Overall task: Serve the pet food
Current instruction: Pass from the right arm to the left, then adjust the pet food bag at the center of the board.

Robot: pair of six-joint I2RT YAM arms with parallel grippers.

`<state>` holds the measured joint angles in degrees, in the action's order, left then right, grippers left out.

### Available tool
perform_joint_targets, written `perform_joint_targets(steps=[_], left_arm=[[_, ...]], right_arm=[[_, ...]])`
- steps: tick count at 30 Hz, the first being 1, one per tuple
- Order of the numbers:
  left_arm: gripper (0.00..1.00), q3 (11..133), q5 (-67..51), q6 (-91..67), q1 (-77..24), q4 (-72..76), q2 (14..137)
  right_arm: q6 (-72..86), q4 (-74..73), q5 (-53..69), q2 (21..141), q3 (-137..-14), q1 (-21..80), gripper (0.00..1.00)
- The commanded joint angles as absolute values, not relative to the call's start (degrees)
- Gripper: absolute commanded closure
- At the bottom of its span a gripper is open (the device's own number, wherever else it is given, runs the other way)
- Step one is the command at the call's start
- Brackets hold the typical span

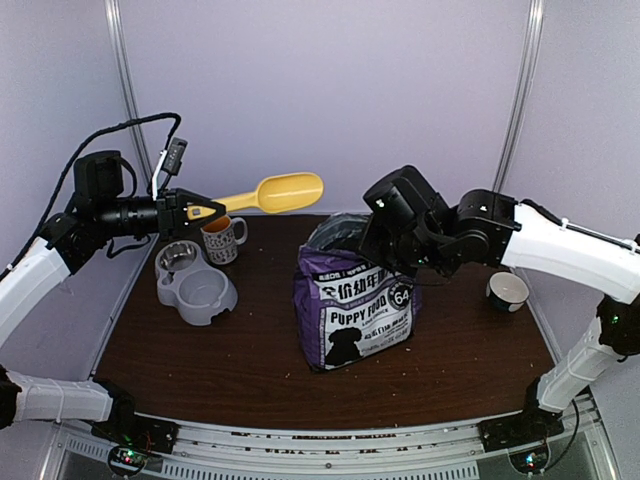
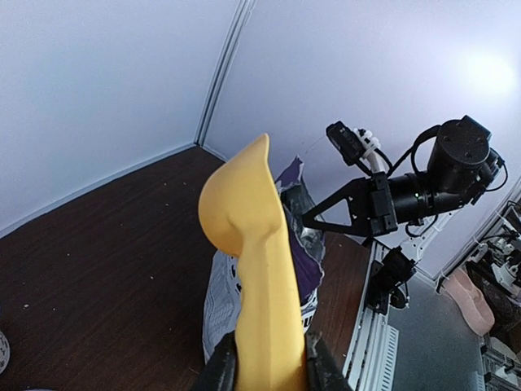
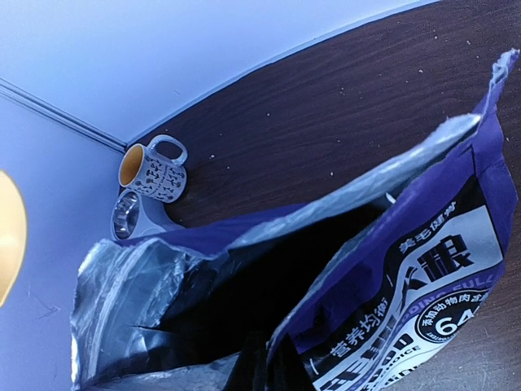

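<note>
Left hand (image 1: 205, 211) grips yellow scoop (image 1: 285, 190); right hand (image 1: 372, 248) pinches puppy food bag (image 1: 352, 312) rim. Next up, I reckon: dip scoop inside.

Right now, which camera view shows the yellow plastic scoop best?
Top external: the whole yellow plastic scoop shows, handle to bowl. Left wrist sees it foreshortened from the handle; right wrist catches only a yellow edge.
</note>
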<state>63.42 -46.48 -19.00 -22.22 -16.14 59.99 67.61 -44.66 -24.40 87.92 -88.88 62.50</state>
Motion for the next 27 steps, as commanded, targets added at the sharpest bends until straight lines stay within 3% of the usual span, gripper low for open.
perform_joint_targets(steps=[1, 8, 19, 23, 27], left_arm=[[0.84, 65.96, -45.7, -20.39, -21.75, -13.89, 59.28], [0.83, 67.54, -43.55, -22.24, -21.73, -15.32, 57.81], [0.83, 69.75, -43.82, -25.5, -21.72, -17.89, 55.57], [0.83, 68.91, -43.31, -24.98, -21.77, -20.94, 54.27], [0.82, 67.67, -42.28, -24.77, -21.73, -23.27, 52.45]], right_arm=[[62.87, -38.6, -23.59, 83.28, -86.54, 60.31, 1.0], [46.24, -37.17, -17.93, 79.63, -93.41, 52.36, 1.0], [32.46, -42.94, 6.78, 87.13, -108.23, 46.39, 1.0], [33.9, -44.84, 4.43, 88.49, -106.37, 47.45, 1.0], [37.07, -51.77, -8.7, 85.61, -103.89, 47.42, 0.68]])
